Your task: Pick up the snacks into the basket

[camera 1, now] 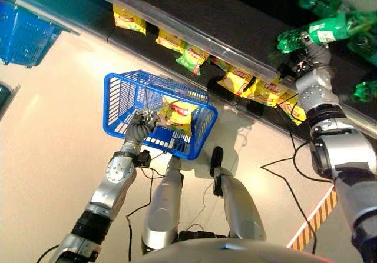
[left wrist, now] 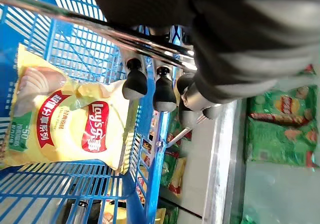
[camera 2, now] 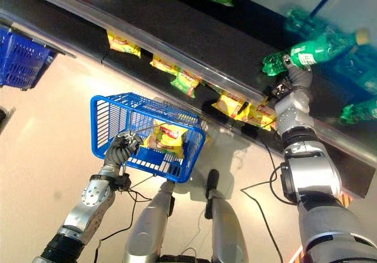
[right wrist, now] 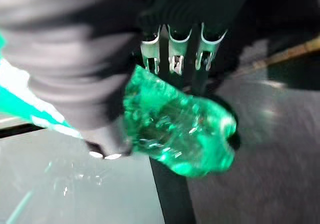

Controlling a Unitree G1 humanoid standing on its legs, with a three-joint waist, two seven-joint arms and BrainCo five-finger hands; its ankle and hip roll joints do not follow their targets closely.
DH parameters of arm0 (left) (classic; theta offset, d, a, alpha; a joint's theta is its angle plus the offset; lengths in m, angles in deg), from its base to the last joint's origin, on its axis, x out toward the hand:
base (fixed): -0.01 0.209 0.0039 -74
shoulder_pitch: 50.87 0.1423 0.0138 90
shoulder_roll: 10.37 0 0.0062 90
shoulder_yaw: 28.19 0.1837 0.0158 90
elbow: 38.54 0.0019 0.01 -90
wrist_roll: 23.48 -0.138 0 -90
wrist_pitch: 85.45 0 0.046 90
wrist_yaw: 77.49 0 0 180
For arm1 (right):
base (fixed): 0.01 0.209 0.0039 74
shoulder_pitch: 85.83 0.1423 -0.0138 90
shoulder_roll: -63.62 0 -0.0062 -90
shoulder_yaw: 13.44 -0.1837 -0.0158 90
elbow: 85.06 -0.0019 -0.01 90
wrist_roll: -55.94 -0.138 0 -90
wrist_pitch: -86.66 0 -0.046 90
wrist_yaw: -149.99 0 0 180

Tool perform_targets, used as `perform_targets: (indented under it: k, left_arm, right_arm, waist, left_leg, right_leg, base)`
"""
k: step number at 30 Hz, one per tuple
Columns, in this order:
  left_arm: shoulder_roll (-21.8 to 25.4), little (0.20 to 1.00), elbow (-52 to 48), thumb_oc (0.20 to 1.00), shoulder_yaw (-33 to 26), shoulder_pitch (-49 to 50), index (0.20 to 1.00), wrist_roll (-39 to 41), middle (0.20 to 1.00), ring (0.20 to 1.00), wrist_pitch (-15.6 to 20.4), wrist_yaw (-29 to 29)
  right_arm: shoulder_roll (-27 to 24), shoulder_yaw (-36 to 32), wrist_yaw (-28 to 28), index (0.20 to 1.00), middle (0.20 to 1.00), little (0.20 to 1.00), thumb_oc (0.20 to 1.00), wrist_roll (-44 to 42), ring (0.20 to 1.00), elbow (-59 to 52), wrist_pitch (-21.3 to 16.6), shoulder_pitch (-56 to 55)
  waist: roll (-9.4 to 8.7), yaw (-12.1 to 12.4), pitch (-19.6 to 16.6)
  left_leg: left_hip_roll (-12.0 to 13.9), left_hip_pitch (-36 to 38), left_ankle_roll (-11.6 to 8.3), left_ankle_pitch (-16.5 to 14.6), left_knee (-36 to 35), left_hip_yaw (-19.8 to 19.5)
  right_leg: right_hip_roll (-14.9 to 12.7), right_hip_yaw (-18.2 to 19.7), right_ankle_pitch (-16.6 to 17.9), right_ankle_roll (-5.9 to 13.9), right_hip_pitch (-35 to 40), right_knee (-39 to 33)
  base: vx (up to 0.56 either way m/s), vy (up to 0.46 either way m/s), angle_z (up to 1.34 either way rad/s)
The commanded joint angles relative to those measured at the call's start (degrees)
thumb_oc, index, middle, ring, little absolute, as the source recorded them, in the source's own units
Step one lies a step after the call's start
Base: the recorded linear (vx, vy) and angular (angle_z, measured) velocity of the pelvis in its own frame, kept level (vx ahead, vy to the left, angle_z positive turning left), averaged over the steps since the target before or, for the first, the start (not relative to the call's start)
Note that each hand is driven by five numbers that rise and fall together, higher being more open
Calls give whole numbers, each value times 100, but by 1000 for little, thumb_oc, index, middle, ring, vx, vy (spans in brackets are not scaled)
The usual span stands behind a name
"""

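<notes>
My left hand (camera 1: 140,125) is curled round the wire handle (left wrist: 100,28) of a blue plastic basket (camera 1: 123,98) and holds it up in front of the shelves. One yellow chips bag (camera 1: 178,115) lies inside the basket, and it shows close up in the left wrist view as the same chips bag (left wrist: 65,124) past the fingers (left wrist: 135,81). My right hand (camera 1: 312,54) is raised at the upper shelf on the right, closing on a green plastic bottle (camera 1: 321,30). In the right wrist view the bottle (right wrist: 180,129) sits between thumb and fingers (right wrist: 172,53).
Yellow chips bags (camera 1: 241,80) and a green bag (camera 1: 193,59) hang along the lower shelf behind a clear rail. More green bottles (camera 1: 365,89) lie on the upper shelf. A second blue basket (camera 1: 23,33) stands at far left. A yellow-black floor stripe (camera 1: 318,216) runs at lower right.
</notes>
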Motion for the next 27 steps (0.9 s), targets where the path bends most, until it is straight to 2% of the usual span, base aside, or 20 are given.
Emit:
perform_targets:
  k: [1, 10, 12, 14, 17, 19, 21, 22, 24, 26, 27]
  left_arm:
    - [108, 200, -1156, 200, -12, -228, 200, 121, 200, 200, 804, 157]
    - [125, 200, -1074, 200, 74, -394, 200, 130, 200, 200, 847, 174]
    - [93, 200, -1038, 200, 50, -409, 200, 98, 200, 200, 860, 97]
    - [41, 200, -1001, 200, -67, -407, 200, 24, 200, 200, 887, -15]
    - [32, 200, -973, 200, -121, -389, 200, 5, 200, 200, 898, -54]
    - [-58, 200, -915, 200, -310, -390, 200, -85, 200, 200, 939, -186]
    - [-84, 200, -902, 200, -341, -360, 200, -76, 200, 200, 940, -193]
    - [-163, 200, -888, 200, -454, -313, 200, -91, 200, 200, 906, -204]
    - [-159, 200, -892, 200, -441, -294, 200, -93, 200, 200, 903, -203]
    - [-269, 200, -920, 200, -673, -216, 200, -45, 200, 200, 842, -151]
    - [-263, 200, -924, 200, -667, -201, 200, -43, 200, 200, 840, -148]
  right_arm:
    - [-233, 191, -239, 200, 200, 200, 200, -253, 200, -216, -477, 202]
    - [-360, 134, -269, 200, 200, 200, 200, -426, 200, -433, -672, 185]
    - [-340, 169, -191, 200, 200, 200, 200, -326, 200, -755, -815, 147]
    - [-253, 285, -47, 200, 200, 200, 200, 89, 200, -1549, -1048, -64]
    - [-213, 288, 141, 200, 200, 200, 200, 419, 200, -1946, -1118, -278]
    - [-51, 213, 478, 200, 200, 200, 200, 1466, 200, -3416, -1284, -1172]
    - [52, 142, 510, 200, 200, 200, 200, 1636, 200, -3773, -1269, -1477]
    - [40, 106, 550, 200, 200, 200, 200, 2325, 200, -4417, -1177, -2029]
    - [60, 90, 580, 200, 200, 200, 200, 2364, 200, -4485, -1147, -2090]
    - [355, -130, 338, 200, 200, 200, 200, 3013, 200, -5661, -1075, -3330]
    - [369, -140, 343, 200, 200, 200, 200, 3027, 200, -5702, -1057, -3371]
  waist:
    - [22, 119, -412]
    - [165, 206, -377]
    - [179, 178, -340]
    - [149, 116, -305]
    - [124, 87, -309]
    - [33, -38, -362]
    - [3, -70, -402]
    - [-78, -149, -484]
    - [-80, -146, -503]
    - [-251, -320, -762]
    - [-254, -317, -768]
  left_leg:
    - [-409, -6, 37, -724, 455, 2]
    - [-473, -195, 29, -636, 441, -106]
    - [-478, -220, 32, -614, 447, -140]
    - [-479, -218, 41, -608, 466, -140]
    - [-480, -202, 48, -617, 484, -138]
    - [-469, -127, 73, -658, 516, -122]
    - [-468, -82, 79, -673, 517, -122]
    - [-429, 11, 81, -705, 508, -113]
    - [-430, 19, 82, -697, 495, -118]
    - [-352, 269, 80, -745, 409, -95]
    - [-352, 284, 80, -744, 399, -99]
  right_leg:
    - [-274, 371, -9, 617, -20, -283]
    - [-321, 290, -9, 637, -180, -253]
    - [-315, 296, -17, 636, -221, -217]
    - [-301, 324, -17, 626, -247, -185]
    - [-297, 330, -31, 622, -233, -164]
    - [-301, 354, -69, 601, -114, -178]
    - [-302, 347, -77, 597, -55, -196]
    - [-311, 331, -99, 593, 70, -232]
    - [-314, 325, -93, 594, 81, -247]
    - [-321, 308, -111, 593, 356, -376]
    - [-321, 303, -111, 593, 373, -386]
  base:
    - [-7, -26, 17]
    - [-7, -24, 12]
    - [-9, 0, 5]
    - [-15, 1, 3]
    - [0, 0, 0]
    - [0, 0, 0]
    - [0, 0, 0]
    - [0, 0, 0]
    - [21, -9, 1]
    - [89, -45, 1]
    - [70, -29, -1]
